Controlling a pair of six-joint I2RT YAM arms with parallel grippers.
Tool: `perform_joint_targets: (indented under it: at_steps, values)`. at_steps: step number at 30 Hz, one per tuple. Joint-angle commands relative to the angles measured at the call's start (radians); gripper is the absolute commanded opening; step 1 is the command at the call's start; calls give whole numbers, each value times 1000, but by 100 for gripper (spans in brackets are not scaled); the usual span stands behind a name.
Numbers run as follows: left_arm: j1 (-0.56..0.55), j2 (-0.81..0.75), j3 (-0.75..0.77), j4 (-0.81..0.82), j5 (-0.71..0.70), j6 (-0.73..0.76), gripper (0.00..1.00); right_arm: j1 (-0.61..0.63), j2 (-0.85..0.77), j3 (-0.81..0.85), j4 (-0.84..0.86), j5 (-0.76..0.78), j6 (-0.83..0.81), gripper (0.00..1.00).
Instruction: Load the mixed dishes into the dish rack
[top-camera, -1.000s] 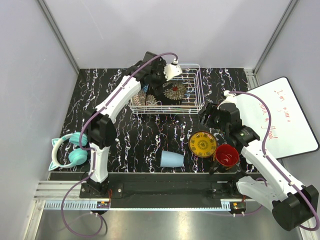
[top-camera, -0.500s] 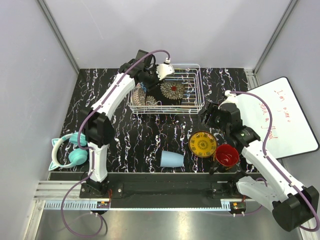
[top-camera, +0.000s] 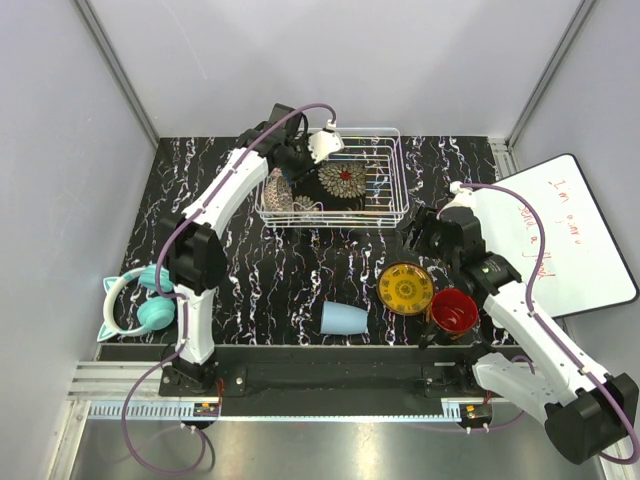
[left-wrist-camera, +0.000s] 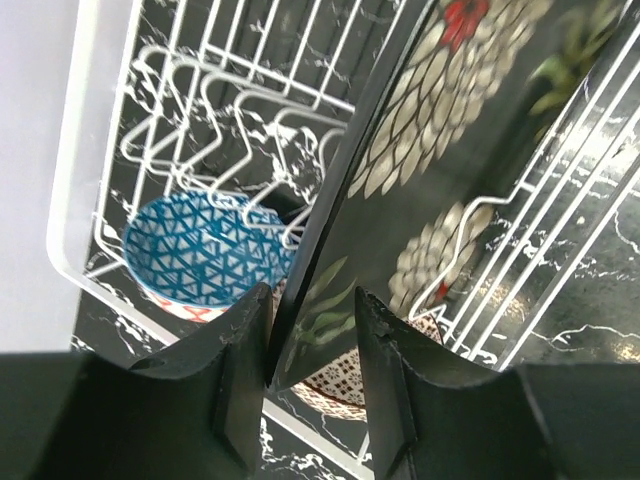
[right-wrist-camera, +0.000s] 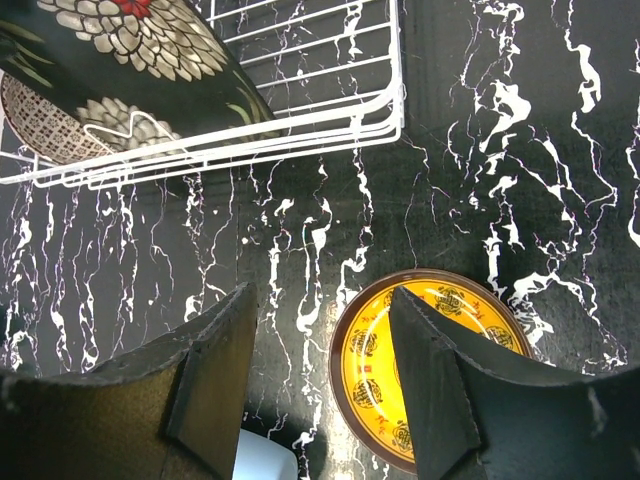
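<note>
Left gripper (left-wrist-camera: 312, 296) pinches glossy black square floral plate (left-wrist-camera: 430, 150), tilted in white wire rack (top-camera: 386, 200); right gripper (right-wrist-camera: 320, 296) wide.

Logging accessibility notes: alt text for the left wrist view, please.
The left gripper clamps the edge of the black square floral plate, held tilted inside the white wire dish rack. A blue patterned bowl sits in the rack beside it, a beige patterned bowl partly hidden beneath.

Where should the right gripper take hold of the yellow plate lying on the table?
Probably on its rim, coming straight down with one finger inside and one outside. The yellow plate lies flat, face up, so no edge is free underneath. Pick the far rim, since the red mug crowds the near right side.
</note>
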Motion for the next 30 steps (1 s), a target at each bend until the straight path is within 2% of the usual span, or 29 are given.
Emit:
perform_joint_targets:
  at_steps: [1,3,6,8,9,11,12,13,22,24,30]
  values:
    - [-6,-46,-60,-49,17,-12,40,-9,-26,3,3,34,12,63]
    - [-4,-47,-63,-48,10,-13,44,-10,-32,3,2,34,12,64]
    - [-6,-49,-45,-49,-6,-16,57,-10,-35,-2,1,37,13,64]
    - [-4,-52,-31,-43,-10,-21,62,-12,-37,-2,-1,37,16,64]
    - [-4,-50,-13,-38,-22,-24,79,-12,-37,-4,-2,37,18,64]
    - [-6,-46,4,-34,-32,-24,83,-12,-35,-4,-1,36,19,64]
    - [-6,-46,20,-31,-42,-27,91,-10,-35,-4,-1,36,19,65]
    - [-6,-43,27,-22,-46,-29,94,-12,-37,-5,-2,37,19,66]
    - [-10,-43,113,18,-99,-15,98,-12,-32,-7,-2,42,15,69]
    - [-10,-44,133,34,-116,-19,99,-12,-28,-7,-1,49,13,72]
    - [-1,-85,218,116,-144,-128,99,-21,104,53,62,57,-37,75]
